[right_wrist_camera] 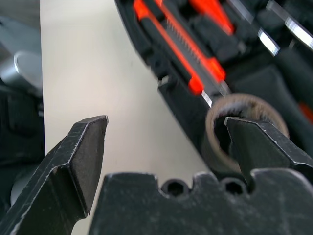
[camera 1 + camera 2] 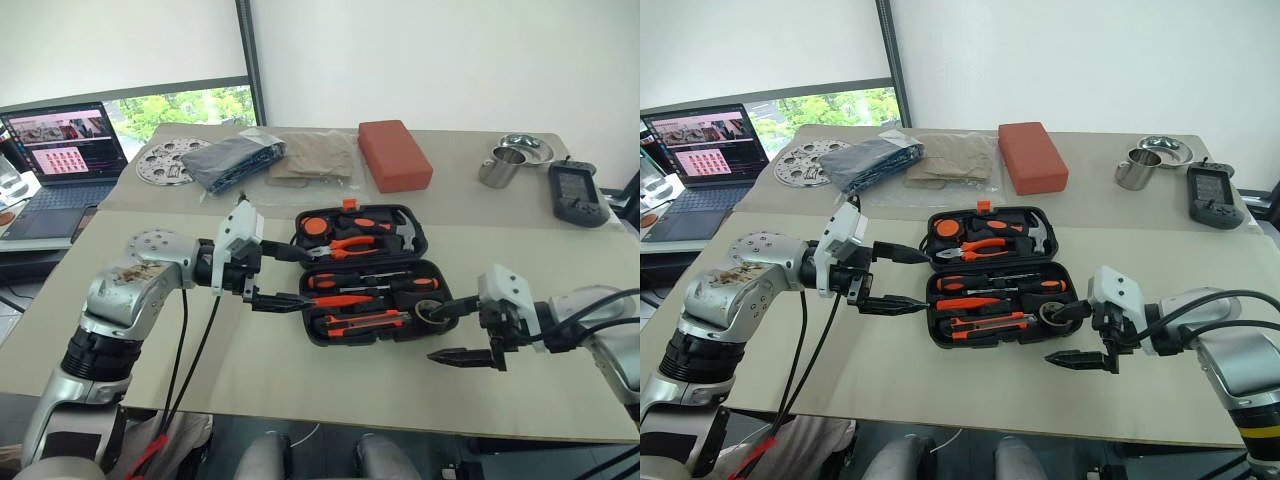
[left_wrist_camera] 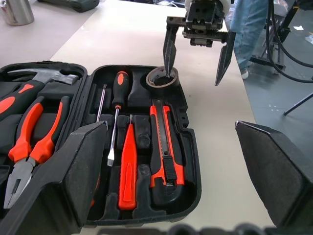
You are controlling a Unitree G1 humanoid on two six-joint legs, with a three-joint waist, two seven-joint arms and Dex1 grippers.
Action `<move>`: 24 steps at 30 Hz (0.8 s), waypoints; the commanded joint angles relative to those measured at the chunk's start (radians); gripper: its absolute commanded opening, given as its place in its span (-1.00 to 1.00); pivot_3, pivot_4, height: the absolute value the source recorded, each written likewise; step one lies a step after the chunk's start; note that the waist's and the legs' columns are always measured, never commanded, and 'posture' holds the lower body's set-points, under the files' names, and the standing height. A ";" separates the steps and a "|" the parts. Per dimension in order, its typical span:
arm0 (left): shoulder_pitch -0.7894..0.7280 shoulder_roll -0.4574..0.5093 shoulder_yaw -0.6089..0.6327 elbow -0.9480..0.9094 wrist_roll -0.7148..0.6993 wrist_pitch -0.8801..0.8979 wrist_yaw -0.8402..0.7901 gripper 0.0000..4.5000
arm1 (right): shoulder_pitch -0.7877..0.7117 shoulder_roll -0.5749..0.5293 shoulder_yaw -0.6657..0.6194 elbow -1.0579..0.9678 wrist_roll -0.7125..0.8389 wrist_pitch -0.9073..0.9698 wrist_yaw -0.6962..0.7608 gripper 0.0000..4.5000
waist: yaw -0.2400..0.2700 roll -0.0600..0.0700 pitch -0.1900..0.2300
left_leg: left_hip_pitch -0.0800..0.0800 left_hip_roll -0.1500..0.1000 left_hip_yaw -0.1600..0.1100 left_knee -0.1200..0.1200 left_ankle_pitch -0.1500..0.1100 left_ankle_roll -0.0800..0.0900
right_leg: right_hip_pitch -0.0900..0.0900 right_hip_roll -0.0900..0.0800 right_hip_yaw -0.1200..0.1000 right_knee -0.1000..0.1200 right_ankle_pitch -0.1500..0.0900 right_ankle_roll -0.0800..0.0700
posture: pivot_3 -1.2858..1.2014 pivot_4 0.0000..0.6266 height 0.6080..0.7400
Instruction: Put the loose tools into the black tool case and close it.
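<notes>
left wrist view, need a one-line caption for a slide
Open black tool case with screwdrivers, utility knife and grey roll slotted in; open right gripper at the roll.

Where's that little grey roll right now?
The grey roll sits in the open black tool case, at its right end beside the utility knife, with one finger of the open right gripper poking into it.

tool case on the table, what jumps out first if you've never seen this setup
The open black tool case lies mid-table, its slots filled with orange-handled tools: pliers in the far half, screwdrivers and a utility knife in the near half. The left pincer and the right pincer flank it, both open, the right with one finger in the grey roll at the case's corner. A red block sits behind.
</notes>
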 commanded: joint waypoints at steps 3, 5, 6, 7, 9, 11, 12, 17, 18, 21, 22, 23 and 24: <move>0.006 0.004 0.015 -0.014 -0.004 -0.013 0.005 1.00 | -0.004 -0.021 -0.051 -0.046 0.078 0.019 0.051 0.99 | 0.003 0.001 -0.001 | 0.000 0.000 0.000 0.000 0.000 0.000 | 0.000 0.000 0.000 0.000 0.000 0.000 | 0.03 -0.52 0.80; 0.007 0.004 0.015 -0.015 -0.005 -0.013 0.005 1.00 | 0.024 -0.046 -0.040 -0.071 0.086 0.041 0.071 0.99 | 0.003 0.002 -0.001 | -0.001 0.000 0.000 0.000 0.000 0.000 | 0.000 0.000 0.000 0.000 0.000 0.000 | 0.03 -0.52 0.80; 0.007 0.004 0.015 -0.015 -0.005 -0.013 0.005 1.00 | 0.035 -0.056 -0.034 -0.080 0.087 0.047 0.079 0.99 | 0.004 0.002 -0.001 | -0.001 0.000 0.000 0.000 0.000 0.000 | 0.000 0.000 0.000 0.000 0.000 0.000 | 0.03 -0.52 0.80; 0.006 0.003 0.015 -0.015 -0.005 -0.013 0.005 1.00 | 0.055 -0.072 -0.022 -0.089 0.079 0.056 0.084 0.99 | 0.006 0.002 -0.001 | -0.001 0.000 0.000 0.000 0.000 0.000 | 0.000 0.000 0.000 0.000 0.000 0.000 | 0.03 -0.52 0.80; 0.004 0.004 0.015 -0.014 -0.004 -0.014 0.004 1.00 | 0.080 -0.075 0.010 -0.081 0.035 0.035 0.065 0.99 | 0.006 0.001 -0.001 | -0.001 0.000 0.000 0.000 0.000 0.000 | 0.000 0.000 0.000 -0.001 0.000 0.000 | 0.03 -0.52 0.80; 0.002 0.005 0.015 -0.012 -0.004 -0.014 0.003 1.00 | 0.074 -0.046 0.025 -0.064 0.015 0.016 0.032 0.99 | 0.005 0.001 -0.001 | -0.001 0.000 0.000 0.000 0.000 0.000 | 0.000 0.000 -0.001 -0.001 0.000 0.000 | 0.03 -0.52 0.80; 0.002 0.006 0.015 -0.012 -0.003 -0.014 0.001 1.00 | 0.063 -0.030 0.025 -0.058 0.015 0.020 0.013 0.99 | 0.003 0.001 -0.001 | 0.000 0.000 0.000 0.000 0.000 0.000 | 0.000 0.000 0.000 -0.001 0.000 0.000 | 0.03 -0.52 0.80; -0.002 0.010 0.015 -0.008 -0.001 -0.014 -0.002 1.00 | 0.044 -0.001 0.036 -0.039 -0.017 0.020 -0.032 0.99 | -0.001 0.000 0.000 | 0.000 0.000 0.000 0.000 0.000 0.000 | 0.000 0.000 0.000 0.000 0.000 0.000 | 0.03 -0.52 0.80; -0.003 0.011 0.015 -0.006 0.000 -0.015 -0.002 1.00 | 0.045 -0.004 0.041 -0.034 -0.029 0.013 -0.033 0.99 | 0.000 0.000 0.000 | 0.000 0.000 0.000 0.000 0.000 0.000 | 0.000 0.000 0.000 0.000 0.000 0.000 | 0.03 -0.52 0.80; -0.008 0.012 0.019 -0.002 -0.001 -0.012 -0.002 1.00 | 0.059 -0.015 0.032 -0.033 -0.038 0.012 -0.036 0.99 | 0.003 0.001 -0.001 | 0.000 0.000 0.000 0.000 0.000 0.000 | 0.000 0.000 0.000 0.000 0.000 0.000 | 0.03 -0.52 0.80; -0.008 0.012 0.020 -0.002 -0.001 -0.012 -0.002 1.00 | 0.065 -0.019 0.024 -0.035 -0.036 0.012 -0.032 0.99 | 0.003 0.001 -0.001 | 0.000 0.000 0.000 0.000 0.000 0.000 | 0.000 0.000 0.000 0.000 0.000 0.000 | 0.03 -0.52 0.80; -0.006 0.013 0.020 -0.002 -0.001 -0.012 -0.002 1.00 | 0.070 -0.024 0.017 -0.039 -0.032 0.013 -0.026 0.99 | 0.004 0.001 -0.001 | 0.000 0.000 0.000 0.000 0.000 0.000 | 0.000 0.000 0.000 0.000 0.000 0.000 | 0.03 -0.52 0.80; -0.003 0.014 0.021 -0.003 -0.002 -0.010 -0.001 1.00 | 0.075 -0.026 0.006 -0.046 -0.020 0.014 -0.019 0.99 | 0.005 0.001 -0.001 | -0.001 0.000 0.000 0.000 0.000 0.000 | 0.000 0.000 0.000 0.000 0.000 0.000 | 0.03 -0.52 0.80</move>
